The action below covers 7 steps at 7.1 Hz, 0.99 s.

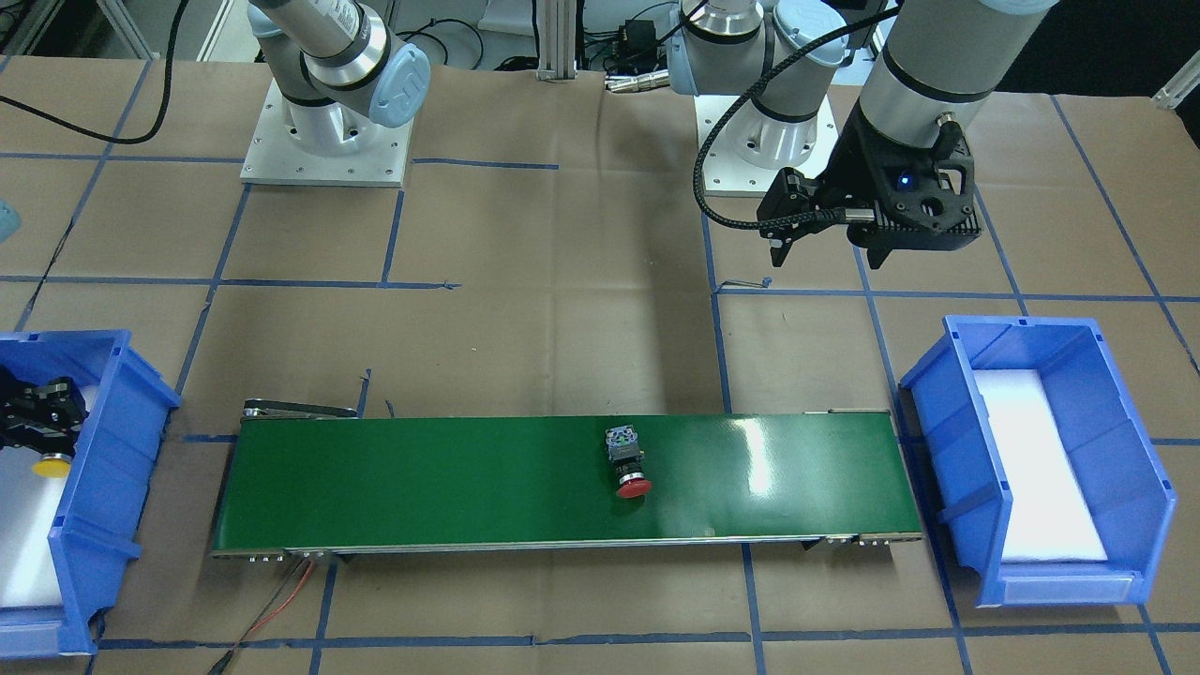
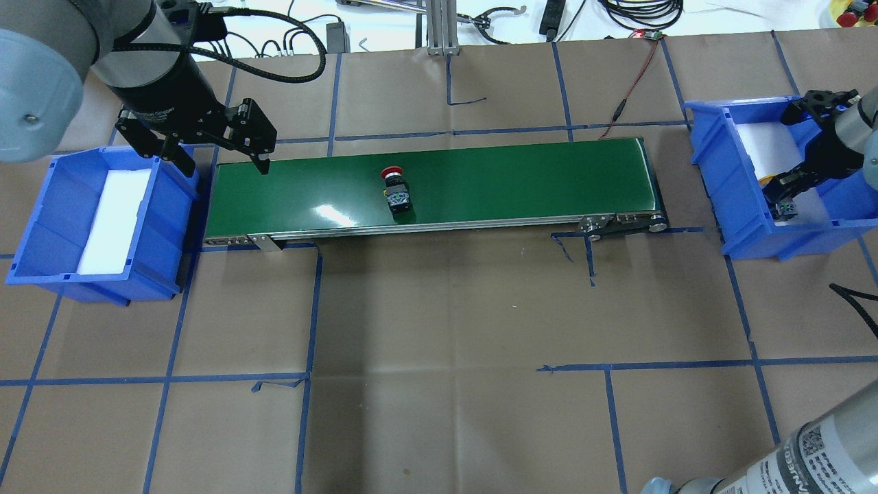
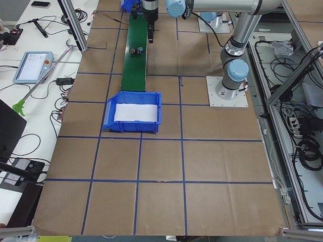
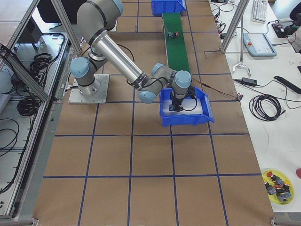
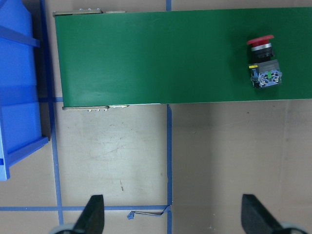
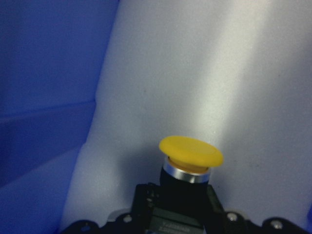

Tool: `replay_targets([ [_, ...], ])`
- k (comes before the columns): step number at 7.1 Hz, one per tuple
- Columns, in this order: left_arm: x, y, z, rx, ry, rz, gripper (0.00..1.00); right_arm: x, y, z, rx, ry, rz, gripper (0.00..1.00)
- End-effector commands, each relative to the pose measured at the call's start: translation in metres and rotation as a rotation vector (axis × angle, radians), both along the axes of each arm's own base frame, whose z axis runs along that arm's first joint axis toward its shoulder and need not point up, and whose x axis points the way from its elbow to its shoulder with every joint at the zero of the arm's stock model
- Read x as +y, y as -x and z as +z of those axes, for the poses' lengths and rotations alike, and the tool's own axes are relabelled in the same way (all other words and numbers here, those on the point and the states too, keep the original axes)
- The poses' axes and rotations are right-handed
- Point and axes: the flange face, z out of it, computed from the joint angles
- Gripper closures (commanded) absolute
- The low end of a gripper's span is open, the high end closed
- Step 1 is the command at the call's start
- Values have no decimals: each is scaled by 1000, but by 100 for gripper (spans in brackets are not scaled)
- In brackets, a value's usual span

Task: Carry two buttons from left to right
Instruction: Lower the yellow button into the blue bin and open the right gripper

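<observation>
Yellow button (image 6: 191, 152) in right end effector (image 1: 45, 439)

Paper-covered table (image 2: 439, 309): green conveyor (image 2: 514, 185), blue bins (image 2: 89, 283) (image 2: 789, 240)

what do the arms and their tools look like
Both arms are silver-grey tubes with pale blue joint caps: left arm, right arm. The left tool and right tool are black, two-fingered. A black braided cable loops off the left wrist.

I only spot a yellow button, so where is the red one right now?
In the overhead view, the red button lies on its side near the middle of the green conveyor belt, slightly toward the robot's left.
</observation>
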Motion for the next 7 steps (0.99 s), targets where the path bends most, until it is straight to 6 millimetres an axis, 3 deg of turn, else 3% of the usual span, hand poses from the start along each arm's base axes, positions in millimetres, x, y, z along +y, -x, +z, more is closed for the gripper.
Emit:
replay_targets([
  [1, 0, 0, 1, 0, 1, 0, 0, -2, 1, 3, -3, 1, -4, 1],
  [2, 1, 0, 1, 0, 3, 0, 0, -5, 3, 15, 9, 20, -7, 1],
  [3, 1, 0, 1, 0, 3, 0, 0, -12, 4, 42, 36, 62, -12, 1],
  [5, 1, 0, 1, 0, 3, 0, 0, -12, 0, 124, 35, 61, -77, 1],
  [7, 1, 0, 1, -2, 3, 0, 0, -22, -30, 199, 35, 47, -106, 1],
])
